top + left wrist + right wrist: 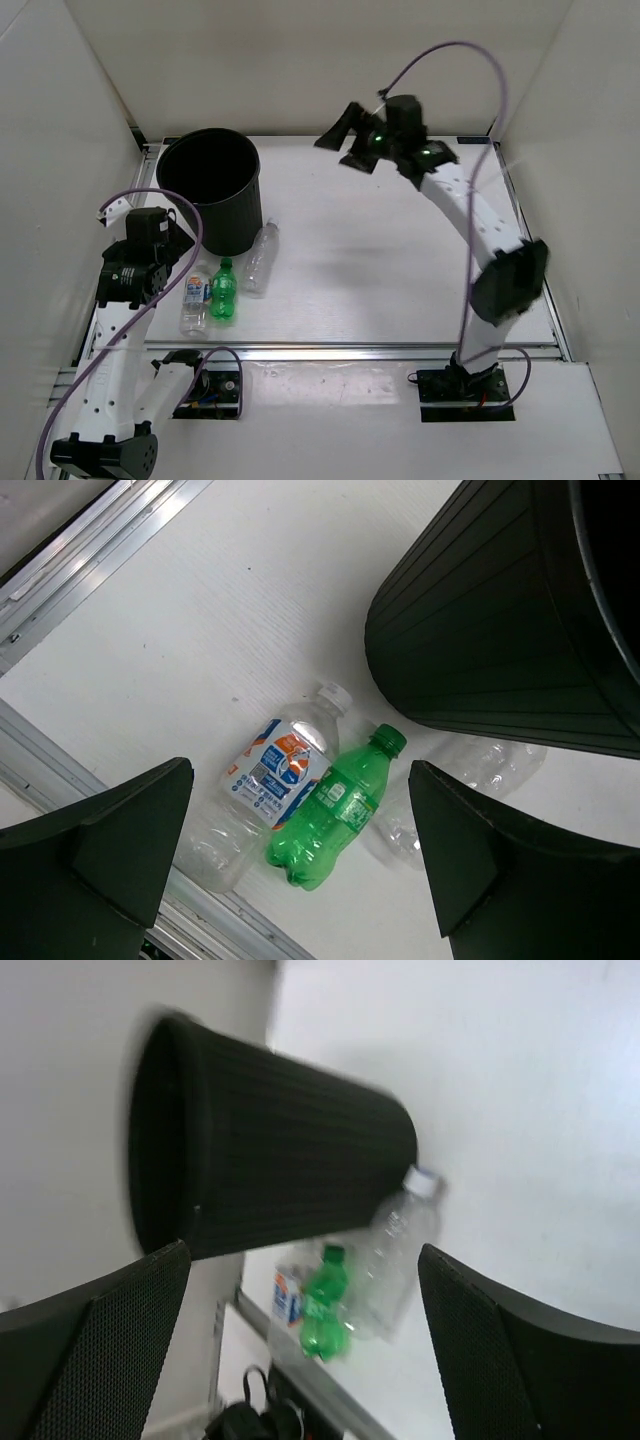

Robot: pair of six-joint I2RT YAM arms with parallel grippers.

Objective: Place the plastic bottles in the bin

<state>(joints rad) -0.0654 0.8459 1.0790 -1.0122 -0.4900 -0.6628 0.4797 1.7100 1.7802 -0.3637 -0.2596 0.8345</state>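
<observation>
Left end effector [300,780] spread, green bottle [330,815] beneath

One bin [228,215], stood on the bench [400,280]. Three bottles laid side by side just before the bin: leftmost bottle [194,305], middle bottle [222,292] touching it, rightmost bottle [260,260] set nearest the bin's wall.

The bin [210,190] fills the counter's [400,280] far-left corner, near the side wall [60,200], its mouth open upward. Just in front lie a labelled bottle [194,303], green bottle [223,290] and clear bottle [260,258], packed close, the first two touching. The left arm [130,270] crowds their left side. Bare counter stretches to their right.
</observation>
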